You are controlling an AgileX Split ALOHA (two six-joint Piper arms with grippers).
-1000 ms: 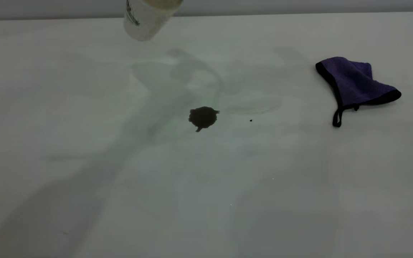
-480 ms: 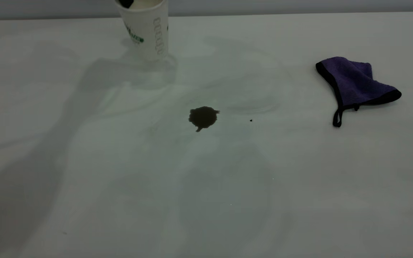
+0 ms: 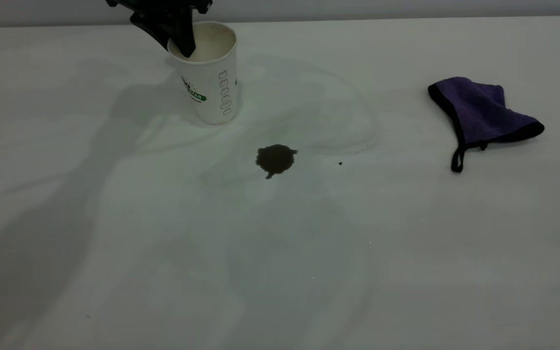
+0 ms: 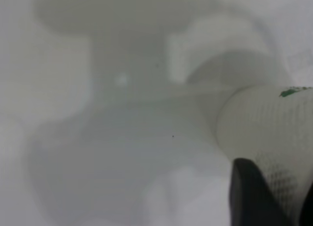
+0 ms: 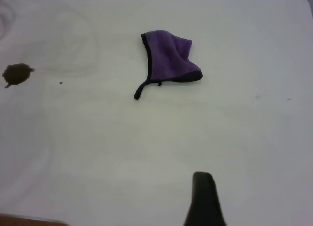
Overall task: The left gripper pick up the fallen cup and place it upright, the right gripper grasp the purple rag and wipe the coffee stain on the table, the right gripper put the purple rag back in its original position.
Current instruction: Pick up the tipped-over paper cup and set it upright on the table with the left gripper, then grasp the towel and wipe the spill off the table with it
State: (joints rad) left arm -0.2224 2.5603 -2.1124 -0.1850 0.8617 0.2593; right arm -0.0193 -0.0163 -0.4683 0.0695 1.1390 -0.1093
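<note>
The cup [image 3: 210,78] stood upright on the table [image 3: 280,253] near its far edge, mouth up and cream inside showing. The left gripper [image 3: 175,36] reached down from above and straddled the cup's rim on the side away from the rag: one dark finger [image 3: 184,41] dipped inside the mouth and another sat outside the wall, and the gripper was opening to let go of the cup. On the cup's white wall a green band carried lettering of which only the ending "STAR" could be made out, and beside it ran a pale vertical column of small outlined marks too faint to read. In the left wrist view the cup [image 4: 274,138] filled one side, its textured white wall carrying a scrap of green print, with a dark finger [image 4: 254,196] against it.

The coffee stain [image 3: 275,159] lay near the table's middle, nearer the camera than the cup and apart from it, a dark roundish blotch with a tiny black speck [image 3: 340,163] off to its right.

The purple rag [image 3: 481,114] lay crumpled well to the right, its black loop trailing toward the camera. In the right wrist view the rag [image 5: 171,62] and the stain [image 5: 17,74] lay well apart; only one dark finger [image 5: 203,199] of the right gripper showed, so its opening could not be told
</note>
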